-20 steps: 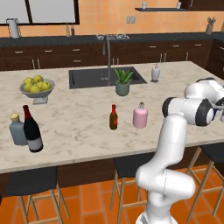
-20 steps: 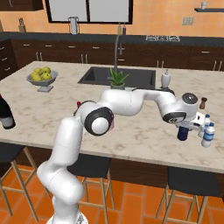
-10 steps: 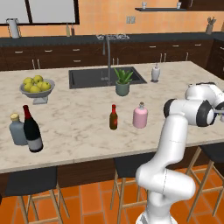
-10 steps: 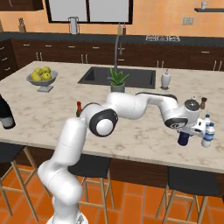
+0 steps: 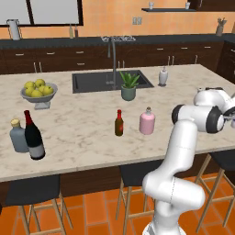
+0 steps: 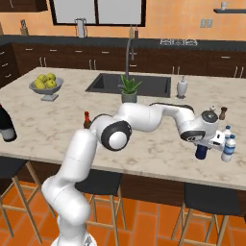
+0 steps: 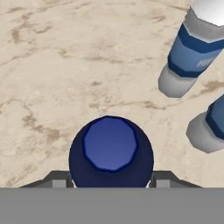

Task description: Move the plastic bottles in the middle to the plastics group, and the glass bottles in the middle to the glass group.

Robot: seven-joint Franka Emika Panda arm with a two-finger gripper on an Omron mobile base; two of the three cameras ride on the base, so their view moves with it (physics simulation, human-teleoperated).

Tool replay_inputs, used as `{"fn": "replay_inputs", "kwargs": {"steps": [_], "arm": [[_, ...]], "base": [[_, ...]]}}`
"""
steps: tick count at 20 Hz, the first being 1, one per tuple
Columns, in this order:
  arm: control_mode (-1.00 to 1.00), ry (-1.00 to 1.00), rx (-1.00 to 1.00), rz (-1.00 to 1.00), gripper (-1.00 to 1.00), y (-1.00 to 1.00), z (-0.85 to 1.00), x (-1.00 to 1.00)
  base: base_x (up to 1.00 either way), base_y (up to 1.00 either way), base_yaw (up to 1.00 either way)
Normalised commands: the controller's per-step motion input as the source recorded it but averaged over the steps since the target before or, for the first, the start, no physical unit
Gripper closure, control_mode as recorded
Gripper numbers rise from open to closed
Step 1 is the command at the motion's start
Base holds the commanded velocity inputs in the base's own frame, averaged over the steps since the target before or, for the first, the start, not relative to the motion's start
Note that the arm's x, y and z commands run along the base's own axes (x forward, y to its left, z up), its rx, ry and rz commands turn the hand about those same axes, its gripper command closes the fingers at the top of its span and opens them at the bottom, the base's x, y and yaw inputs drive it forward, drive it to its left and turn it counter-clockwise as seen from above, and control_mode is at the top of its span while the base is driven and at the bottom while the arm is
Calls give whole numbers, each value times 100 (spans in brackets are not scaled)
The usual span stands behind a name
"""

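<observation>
Gripper (image 6: 202, 150) is clamped on the navy bottle (image 7: 111, 151). Hand view looks straight down on the bottle's blue cap, w/ a finger tip (image 7: 56, 179) tight on each side at 9 and 3 o'clock. Right base view shows the same navy bottle hanging under the hand, right next to the two white bottles w/ blue caps (image 6: 227, 146), at about 3 o'clock from it. Can't tell from that angle if it's resting on the marble counter (image 6: 62, 115) or just above it.

Hand view has those white bottles at 1–3 o'clock, close but not touching the navy one.

Left base view gives what the others don't: pink bottle (image 5: 147, 121) and small brown bottle w/ red cap (image 5: 119, 123) standing upright side by side mid counter, brown one at 9 o'clock of the pink. Far at 9 o'clock, near the counter edge, the grey bottle w/ yellow cap (image 5: 18, 136) and tall wine bottle (image 5: 33, 136), just beside each other. Lemon bowl (image 5: 39, 89) behind them, potted plant (image 5: 129, 86) by the sink (image 5: 108, 80), soap dispenser (image 5: 163, 76) at its 3 o'clock.
</observation>
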Motion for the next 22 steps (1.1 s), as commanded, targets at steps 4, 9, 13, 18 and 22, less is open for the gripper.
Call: {"fn": "replay_inputs", "kwargs": {"steps": [4, 9, 13, 18, 22], "arm": [[-100, 0, 0, 0, 100, -9, 0, 39], [-100, 0, 0, 0, 100, -22, -18, 3], [-100, 0, 0, 0, 100, 0, -51, 0], [-100, 0, 0, 0, -100, 2, 0, 0], [-100, 0, -1, 0, -100, 8, 0, 0]], "base": [[0, 0, 0], [0, 0, 0], [0, 0, 0], [0, 0, 0], [0, 0, 0]]}}
